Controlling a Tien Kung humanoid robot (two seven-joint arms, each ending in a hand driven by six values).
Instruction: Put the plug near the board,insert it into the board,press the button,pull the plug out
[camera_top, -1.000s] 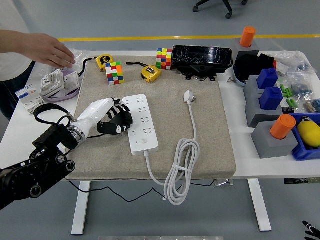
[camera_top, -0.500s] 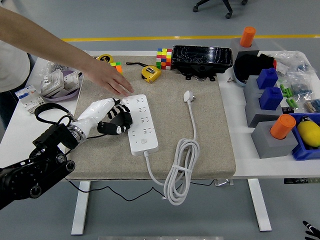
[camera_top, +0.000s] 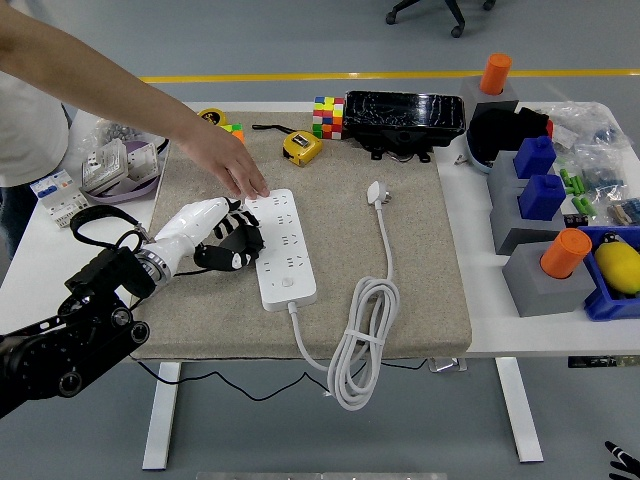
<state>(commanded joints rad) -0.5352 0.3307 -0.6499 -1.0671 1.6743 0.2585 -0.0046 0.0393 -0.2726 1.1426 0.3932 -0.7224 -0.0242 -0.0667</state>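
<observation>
Whites and greys at centre, bright colours round the edges.

I see a white plastic power strip (camera_top: 279, 246) and a white plug (camera_top: 377, 193) with its coiled white cable (camera_top: 360, 340) on a beige-grey felt mat (camera_top: 330, 290) over the white bench (camera_top: 480, 330). My left hand (camera_top: 222, 235) is black with a white back. Behind lie a multicoloured chequered cube (camera_top: 327, 116), a yellow tape measure (camera_top: 301, 146) and a glossy black tray (camera_top: 405, 115); at right, blue blocks (camera_top: 540, 175), orange cylinders (camera_top: 566, 252) on grey stands.

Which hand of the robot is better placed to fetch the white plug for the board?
Left, probably. The robot's left hand rests beside the white power strip; the white plug lies unplugged on the beige mat, right of the strip. Only the tip of the right hand is visible. A person's hand touches the strip's far end.
</observation>
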